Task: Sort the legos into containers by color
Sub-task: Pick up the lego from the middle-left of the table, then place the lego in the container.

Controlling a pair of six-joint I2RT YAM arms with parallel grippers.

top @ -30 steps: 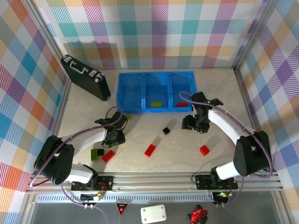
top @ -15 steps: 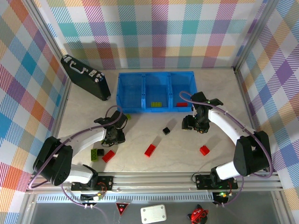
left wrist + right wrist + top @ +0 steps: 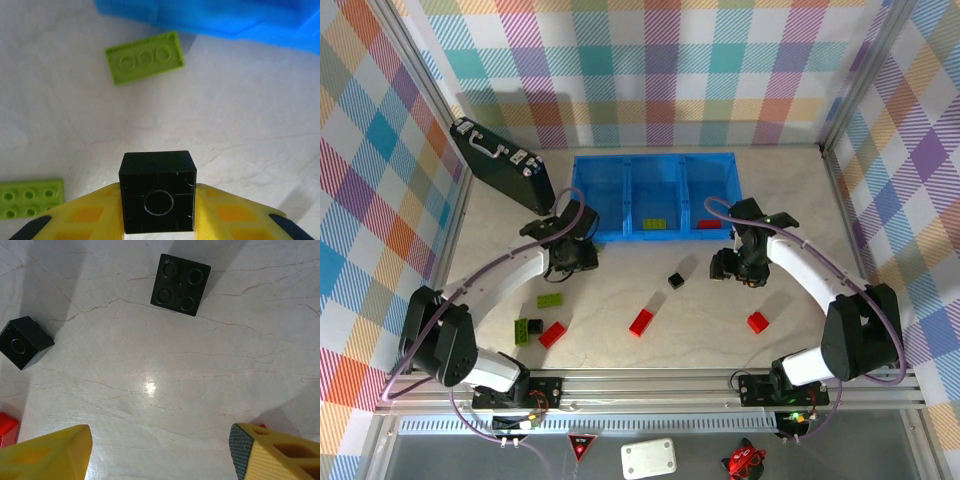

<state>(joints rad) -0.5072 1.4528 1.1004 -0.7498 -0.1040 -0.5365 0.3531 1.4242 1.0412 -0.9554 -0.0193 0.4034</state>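
The left gripper (image 3: 571, 256) is clamped on one black brick (image 3: 157, 198), held above the table (image 3: 700, 300) just beside the near left corner of the blue tray (image 3: 653, 158). From its wrist I count two lime pieces on the table: a lime brick (image 3: 144, 56) close to the tray wall and a lime plate (image 3: 30, 198) farther from it. The right gripper (image 3: 160, 450) hangs with its fingers wide apart and nothing between them. Two loose black bricks (image 3: 180, 277) (image 3: 25, 342) lie ahead of it, well apart. From overhead, three red bricks (image 3: 641, 321) (image 3: 757, 321) (image 3: 552, 333) lie loose. One red piece (image 3: 710, 224) sits in the right compartment and one green piece (image 3: 657, 223) in the middle.
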